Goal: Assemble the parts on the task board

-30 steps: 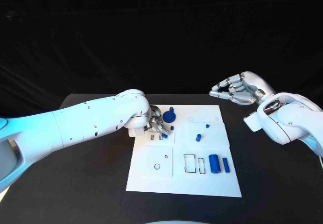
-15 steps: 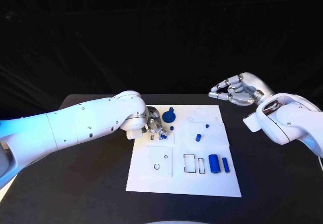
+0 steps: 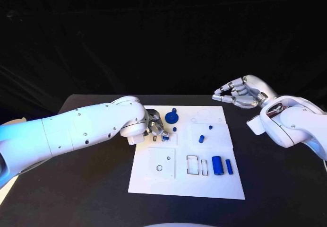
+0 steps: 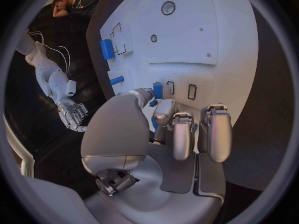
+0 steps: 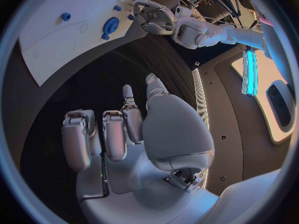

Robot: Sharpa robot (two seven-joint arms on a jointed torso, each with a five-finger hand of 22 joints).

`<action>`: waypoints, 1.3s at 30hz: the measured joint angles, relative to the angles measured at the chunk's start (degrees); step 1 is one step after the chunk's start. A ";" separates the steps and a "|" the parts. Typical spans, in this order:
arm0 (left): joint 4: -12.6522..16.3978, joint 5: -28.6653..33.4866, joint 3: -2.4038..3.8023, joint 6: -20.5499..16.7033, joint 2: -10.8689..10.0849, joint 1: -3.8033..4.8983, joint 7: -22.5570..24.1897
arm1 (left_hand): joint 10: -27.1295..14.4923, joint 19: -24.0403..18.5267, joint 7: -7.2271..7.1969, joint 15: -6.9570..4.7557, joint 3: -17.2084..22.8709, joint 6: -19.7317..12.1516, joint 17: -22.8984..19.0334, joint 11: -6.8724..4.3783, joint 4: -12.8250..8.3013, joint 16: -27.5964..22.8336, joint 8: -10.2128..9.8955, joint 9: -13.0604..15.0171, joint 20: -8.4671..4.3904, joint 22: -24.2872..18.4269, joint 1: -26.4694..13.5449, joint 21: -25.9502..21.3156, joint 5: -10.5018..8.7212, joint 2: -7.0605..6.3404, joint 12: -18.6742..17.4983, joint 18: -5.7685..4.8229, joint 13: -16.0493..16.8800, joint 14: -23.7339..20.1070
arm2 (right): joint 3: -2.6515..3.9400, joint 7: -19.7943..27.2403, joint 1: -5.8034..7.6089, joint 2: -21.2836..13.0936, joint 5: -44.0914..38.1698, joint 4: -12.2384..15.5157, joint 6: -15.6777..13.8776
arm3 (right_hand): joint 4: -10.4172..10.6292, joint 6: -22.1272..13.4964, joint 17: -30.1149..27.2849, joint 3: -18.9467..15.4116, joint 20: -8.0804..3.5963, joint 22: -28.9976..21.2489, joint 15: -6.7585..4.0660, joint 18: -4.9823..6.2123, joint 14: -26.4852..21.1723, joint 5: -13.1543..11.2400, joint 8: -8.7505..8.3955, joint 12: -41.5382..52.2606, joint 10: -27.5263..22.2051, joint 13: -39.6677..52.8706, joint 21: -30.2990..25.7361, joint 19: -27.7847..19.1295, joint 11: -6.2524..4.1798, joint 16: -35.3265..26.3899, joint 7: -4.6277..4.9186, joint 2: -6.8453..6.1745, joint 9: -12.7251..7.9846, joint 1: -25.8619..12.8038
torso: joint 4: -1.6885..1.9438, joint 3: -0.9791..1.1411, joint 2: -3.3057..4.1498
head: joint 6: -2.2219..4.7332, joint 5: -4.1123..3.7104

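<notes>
The white task board (image 3: 184,182) lies in the middle of the black table. My left hand (image 3: 155,126) is low over its far left part and pinches a small blue part (image 4: 157,89) between thumb and finger, right beside two small slots (image 4: 192,91). Loose on the board are a round blue knob (image 3: 171,114), small blue pegs (image 3: 201,139), a thick blue cylinder (image 3: 217,165) and a thinner one (image 3: 229,166). My right hand (image 3: 238,92) hovers beyond the board's far right corner, fingers curled in on nothing.
Two rectangular slots (image 3: 192,165) sit left of the thick cylinder, and a small ring outline (image 3: 159,168) marks the near left panel. Bare black table (image 3: 81,198) surrounds the board. The right wrist view shows the board (image 5: 56,50) and my left hand (image 5: 152,15) at a distance.
My left forearm has swung slightly while its hand stays at the small slots with the blue part. The right hand has barely moved.
</notes>
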 measured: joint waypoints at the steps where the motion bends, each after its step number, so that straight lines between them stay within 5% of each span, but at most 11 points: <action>1: 0.02 -0.29 0.00 -0.23 -0.02 -0.05 0.00 | 0.00 0.00 0.00 0.00 0.02 0.00 0.00 0.00 -0.02 0.00 0.00 0.03 0.00 0.00 0.00 0.00 0.00 0.00 0.00 0.01 0.00 0.00 | 0.00 0.00 -0.01 0.01 0.00 0.00 0.02 | 0.00 0.00 0.00 0.00 0.00 0.00 0.00 0.00 0.00 0.00 0.00 0.00 0.00 0.00 0.00 0.00 0.00 0.00 0.00 0.00 0.00 0.00 | -0.02 0.01 0.00 | -0.02 0.03; 16: 0.30 -4.85 0.00 -1.53 -0.26 -0.53 -0.20 | 0.00 0.00 0.20 0.00 0.37 0.00 -0.01 0.00 -0.37 0.00 -0.01 0.15 0.00 0.00 -0.24 0.00 -0.27 -0.21 0.00 0.00 -0.01 0.00 | 0.00 0.02 -0.12 0.02 -0.02 -0.08 0.19 | 0.00 0.00 -0.01 0.00 0.00 -0.01 0.00 0.00 0.00 0.00 0.00 0.01 0.00 -0.06 0.00 0.00 0.00 0.00 0.00 0.00 -0.01 0.00 | -0.11 -0.07 0.07 | -0.30 0.16; 39: 0.05 -6.47 0.10 1.98 -0.21 -0.51 -0.54 | -0.01 0.00 0.18 0.00 0.84 -0.22 -0.02 0.00 -0.84 0.00 0.01 0.20 0.00 0.00 -0.80 0.00 -0.48 -0.66 0.00 0.00 -0.07 0.00 | -0.01 -0.01 -0.23 0.08 -0.04 -0.11 0.31 | 0.16 -0.38 -0.02 -0.16 0.00 0.03 0.00 0.00 0.00 0.00 0.00 0.10 0.00 -0.01 -0.22 0.00 0.00 0.00 -0.03 0.19 0.11 -0.20 | -0.13 0.01 0.05 | -0.62 0.46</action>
